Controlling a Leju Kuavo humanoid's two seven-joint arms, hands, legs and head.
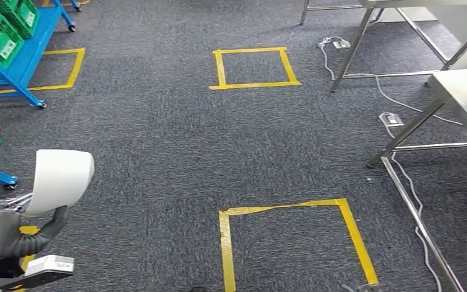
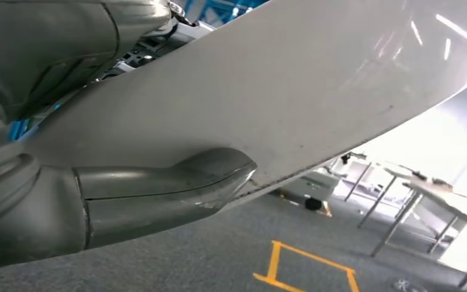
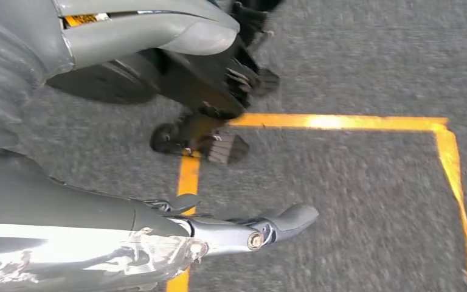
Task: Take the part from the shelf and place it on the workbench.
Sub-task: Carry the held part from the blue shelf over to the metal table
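Mid-carry: white part [image 1: 61, 179] clamped in left robot hand [image 1: 12, 228] at lower left, shelf [image 1: 18, 45] upper left, tabletop [image 1: 465, 97] at right unreached; right robot hand [image 3: 219, 121] empty, fingers apart.

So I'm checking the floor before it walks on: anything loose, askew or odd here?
Mostly tidy. One hazard: white cables trail loose across the carpet between floor sockets by the metal workbench legs. The left hand holds the white part firmly; the near yellow tape square is buckled along its far edge.
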